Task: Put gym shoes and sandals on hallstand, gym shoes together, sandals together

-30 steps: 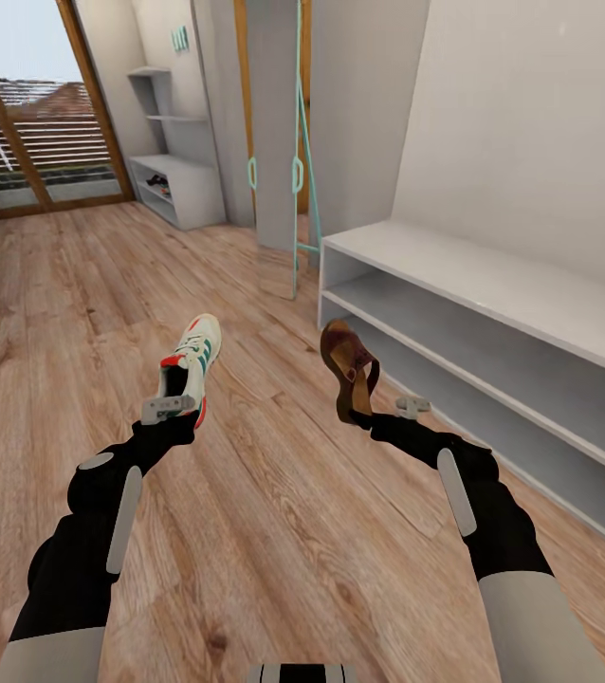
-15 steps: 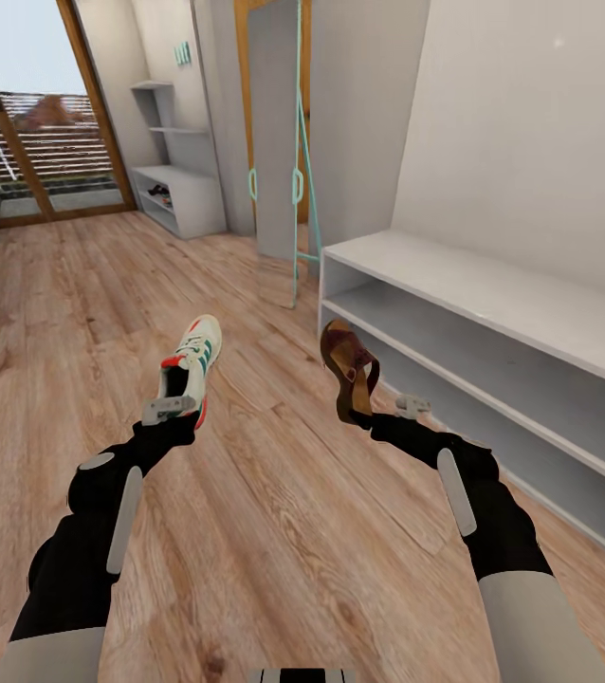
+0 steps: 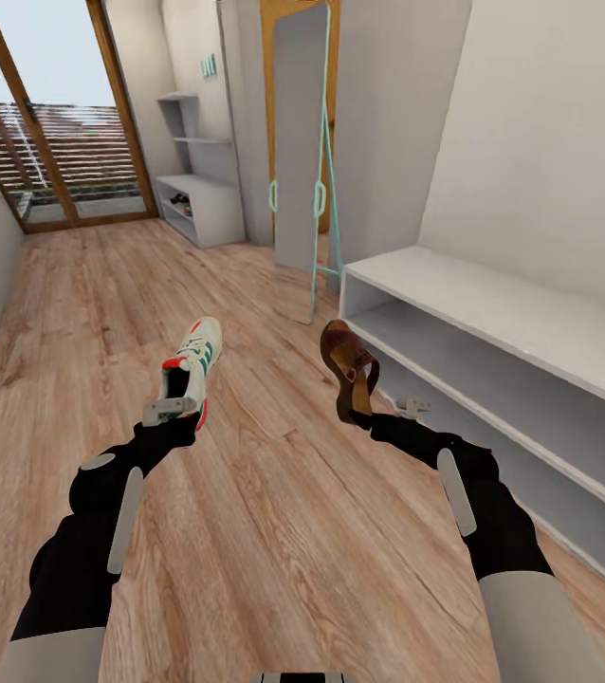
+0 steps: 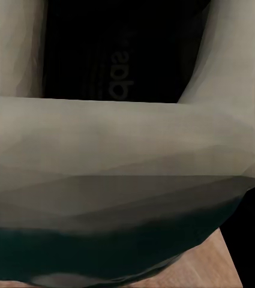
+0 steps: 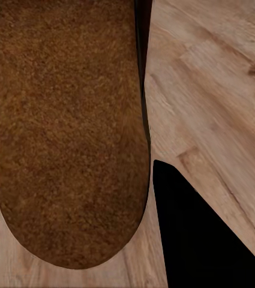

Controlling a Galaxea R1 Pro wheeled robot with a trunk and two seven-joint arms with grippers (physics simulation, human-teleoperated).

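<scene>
Sneaker (image 3: 191, 367) points away; sandal (image 3: 348, 369) stands upright, toe up.

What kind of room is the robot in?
It looks like a home corridor or entryway: a long wood-plank floor, a low grey shoe rack along the wall, a standing mirror, and a glass door to the outside at the far end.

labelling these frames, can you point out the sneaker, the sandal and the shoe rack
sneaker (image 3: 193, 365), head view, on its white laced upper
sandal (image 3: 345, 365), head view, on its brown footbed
shoe rack (image 3: 492, 308), head view, on the bare top shelf
</scene>
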